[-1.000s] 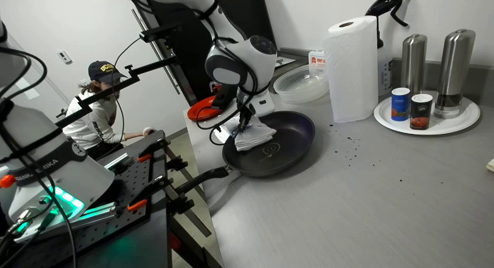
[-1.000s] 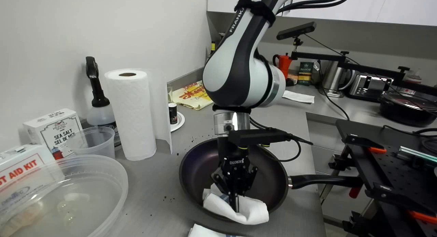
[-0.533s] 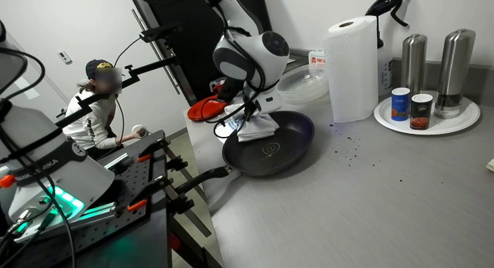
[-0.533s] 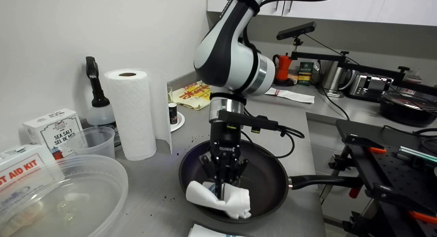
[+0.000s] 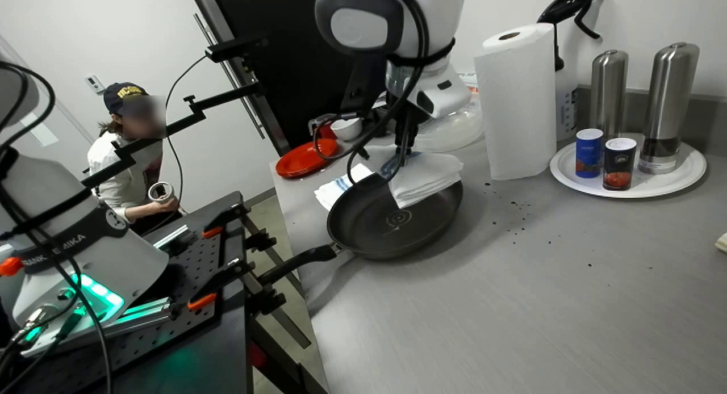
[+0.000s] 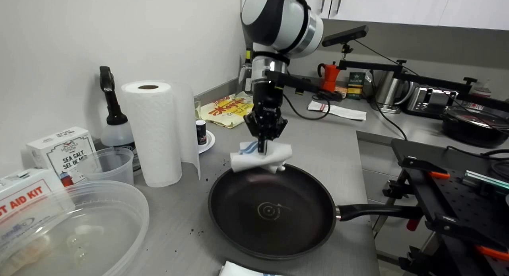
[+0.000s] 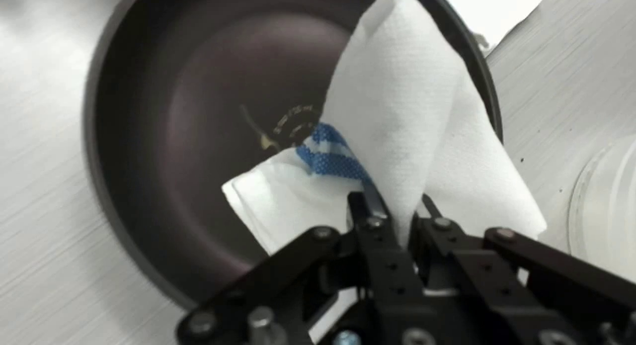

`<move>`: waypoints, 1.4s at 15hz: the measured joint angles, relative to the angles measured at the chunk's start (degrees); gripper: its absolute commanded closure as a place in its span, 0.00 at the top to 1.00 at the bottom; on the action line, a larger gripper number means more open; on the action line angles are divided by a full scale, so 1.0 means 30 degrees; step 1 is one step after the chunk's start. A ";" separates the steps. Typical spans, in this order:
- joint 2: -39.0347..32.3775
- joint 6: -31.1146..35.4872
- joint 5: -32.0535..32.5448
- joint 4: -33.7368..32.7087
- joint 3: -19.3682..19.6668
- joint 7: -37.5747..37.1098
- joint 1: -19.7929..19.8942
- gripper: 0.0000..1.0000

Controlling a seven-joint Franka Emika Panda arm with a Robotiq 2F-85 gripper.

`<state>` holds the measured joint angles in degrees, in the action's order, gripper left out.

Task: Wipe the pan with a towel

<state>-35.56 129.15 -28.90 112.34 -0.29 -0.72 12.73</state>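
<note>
Blue-striped dish towel [image 7: 397,111]: held in the jaws, hanging above the frying pan [image 6: 274,232], its folds spread over the side away from the pan's handle [image 6: 377,209].
Pan from jaws: below them, resting on the counter [image 5: 511,303]; in both exterior views the towel shows toward the pan's far edge, which I read as height rather than offset; the coming move likely goes sideways, off the pan.
Printed centre mark [image 5: 398,218]: uncovered in both exterior views, partly hidden by the towel in the wrist view.
Towel axis: none clear; in the wrist view one lobe runs forward from the jaws, with a flap to either side.
Jaws: pressed together on a bunched fold, only cloth between; no contact with the pan seen.
Towel against pan: looks lifted off the pan's floor; whether a low flap brushes the rim, I cannot tell.
Handle: juts past the counter's edge, well apart from the jaws.
Second folded towel [image 5: 335,191]: striped too, on the counter just beside the pan, ungripped.
</note>
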 measured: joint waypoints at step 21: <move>-0.1382 1.5912 0.5644 0.2455 0.4716 -0.1746 0.0569 0.03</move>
<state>-39.71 176.88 -11.97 119.70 13.86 -5.96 14.44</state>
